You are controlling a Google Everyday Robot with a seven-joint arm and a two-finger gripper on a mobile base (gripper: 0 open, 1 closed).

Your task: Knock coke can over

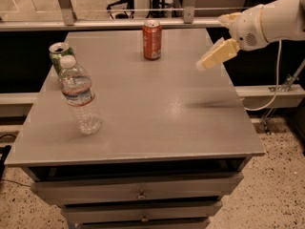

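The coke can [152, 39], red-orange with a silver top, stands upright near the far edge of the grey table [143, 104], a little right of its middle. My gripper [209, 60] hangs above the table's right side on a white arm that reaches in from the right. Its tan fingers [217, 55] point down and to the left. The gripper is to the right of the can and apart from it, with bare tabletop between them.
A clear plastic water bottle [80, 97] stands upright at the left of the table. A green can [60, 55] stands just behind it at the left edge. The table has drawers [138, 192] in front. A metal railing [119, 24] runs behind it.
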